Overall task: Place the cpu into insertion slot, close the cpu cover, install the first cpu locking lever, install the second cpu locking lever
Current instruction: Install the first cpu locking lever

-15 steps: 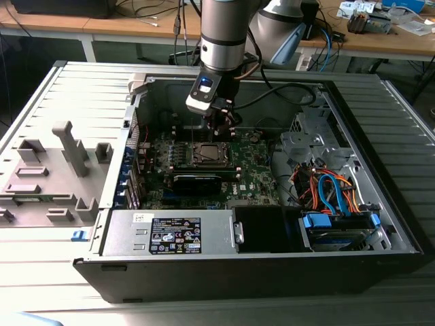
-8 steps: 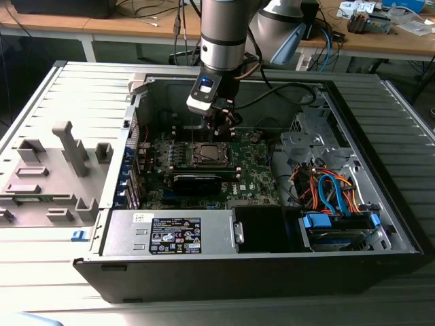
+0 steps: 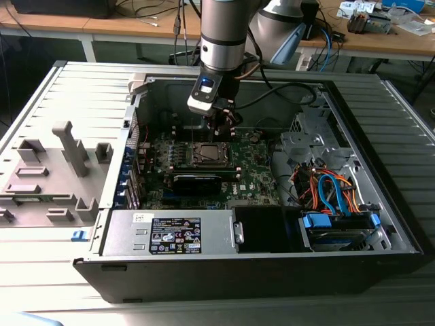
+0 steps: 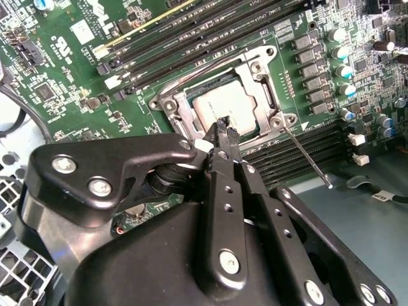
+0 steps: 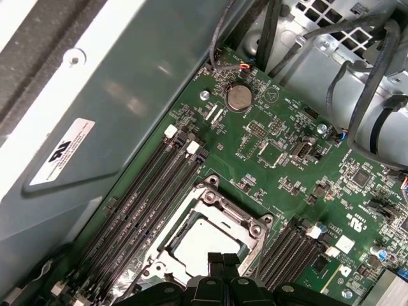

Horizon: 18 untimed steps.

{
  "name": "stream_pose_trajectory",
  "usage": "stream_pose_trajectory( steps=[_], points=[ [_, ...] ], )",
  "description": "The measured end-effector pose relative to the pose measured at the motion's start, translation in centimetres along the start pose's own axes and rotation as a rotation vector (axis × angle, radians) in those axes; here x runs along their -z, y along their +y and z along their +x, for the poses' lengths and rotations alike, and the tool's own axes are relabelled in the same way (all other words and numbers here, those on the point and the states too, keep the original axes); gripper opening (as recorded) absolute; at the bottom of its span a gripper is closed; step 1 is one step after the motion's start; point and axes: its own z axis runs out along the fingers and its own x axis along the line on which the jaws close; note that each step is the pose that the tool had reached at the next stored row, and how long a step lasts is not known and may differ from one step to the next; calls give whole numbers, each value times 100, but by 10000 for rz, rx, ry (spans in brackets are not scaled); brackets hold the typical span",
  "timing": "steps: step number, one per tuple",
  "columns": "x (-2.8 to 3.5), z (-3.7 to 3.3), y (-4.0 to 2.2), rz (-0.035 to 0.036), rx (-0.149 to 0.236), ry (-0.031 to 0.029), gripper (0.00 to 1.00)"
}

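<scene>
Gripper (image 4: 224,131) fingers pressed together with nothing between them, the arm reaches down into the open computer case (image 3: 380,136) in the exterior view. In both wrist views we see the fingertips (image 5: 215,259) poised over one edge of the cpu cover (image 4: 268,102), though we cannot tell whether they touch it. The silvery cpu (image 4: 223,105) lies flat in the insertion slot (image 5: 177,224) on the green motherboard (image 4: 70,64), and the cover lies down over it, framing it through its window. In the second wrist view one thin locking lever (image 4: 306,156) juts free from the socket's corner across the black memory slots (image 4: 191,38).
</scene>
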Motion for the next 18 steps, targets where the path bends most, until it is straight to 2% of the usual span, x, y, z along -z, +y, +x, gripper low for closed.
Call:
stream_pose_trajectory(
  steps=[18],
  points=[
    [0,0,0,-14,311,-13,11]
  ],
)
